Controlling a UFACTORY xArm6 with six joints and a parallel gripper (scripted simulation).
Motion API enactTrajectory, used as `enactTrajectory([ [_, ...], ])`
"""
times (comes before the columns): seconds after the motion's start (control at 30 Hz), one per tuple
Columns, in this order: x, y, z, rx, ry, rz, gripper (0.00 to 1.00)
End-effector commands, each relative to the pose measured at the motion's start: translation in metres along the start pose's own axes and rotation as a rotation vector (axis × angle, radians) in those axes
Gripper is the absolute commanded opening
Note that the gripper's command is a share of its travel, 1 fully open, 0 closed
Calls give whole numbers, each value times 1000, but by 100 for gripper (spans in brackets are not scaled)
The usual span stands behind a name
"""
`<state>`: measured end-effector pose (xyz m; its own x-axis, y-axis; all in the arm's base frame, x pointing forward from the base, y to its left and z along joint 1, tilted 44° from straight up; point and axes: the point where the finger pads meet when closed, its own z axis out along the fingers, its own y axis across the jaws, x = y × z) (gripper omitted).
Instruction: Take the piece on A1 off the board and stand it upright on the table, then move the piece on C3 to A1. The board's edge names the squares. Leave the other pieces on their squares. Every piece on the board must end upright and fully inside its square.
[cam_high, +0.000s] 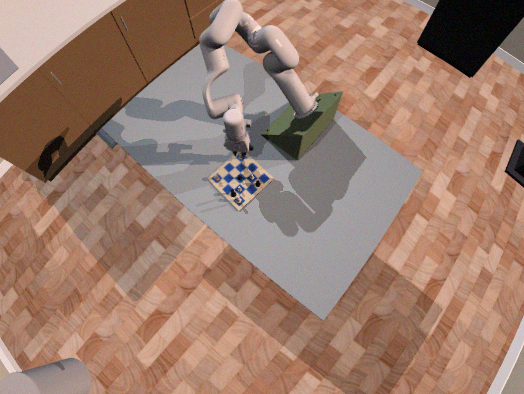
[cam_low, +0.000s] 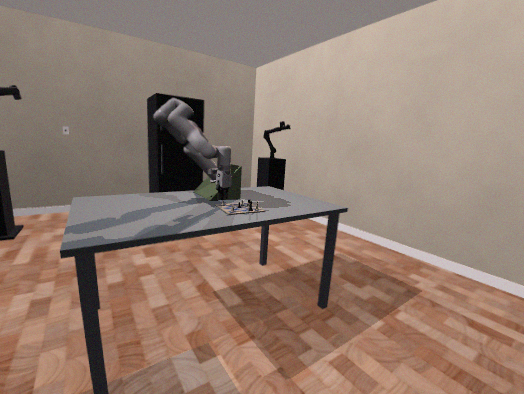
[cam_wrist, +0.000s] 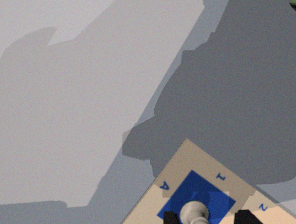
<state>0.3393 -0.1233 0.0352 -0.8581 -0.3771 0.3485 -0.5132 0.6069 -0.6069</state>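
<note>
A small chessboard (cam_high: 241, 179) with blue and tan squares lies on the grey table and carries several dark and light pieces. It also shows in the exterior view (cam_low: 241, 207). A white piece (cam_wrist: 194, 212) (cam_high: 241, 156) stands upright on the blue corner square A1, at the board's corner nearest the arm. My gripper (cam_wrist: 207, 218) hangs straight down over that corner. Its two dark fingertips stand on either side of the white piece with gaps, so it is open around the piece. I cannot make out the piece on C3 at this size.
A green wedge block (cam_high: 302, 122) holds the arm's base just behind and right of the board. Brown cabinets (cam_high: 75, 75) stand beyond the table's far left edge.
</note>
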Motion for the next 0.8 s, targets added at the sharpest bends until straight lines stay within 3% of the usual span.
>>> enactTrajectory([
  [0.0, -1, -1, 0, 1, -2, 1, 35],
  [0.77, -1, -1, 31, 1, -2, 1, 35],
])
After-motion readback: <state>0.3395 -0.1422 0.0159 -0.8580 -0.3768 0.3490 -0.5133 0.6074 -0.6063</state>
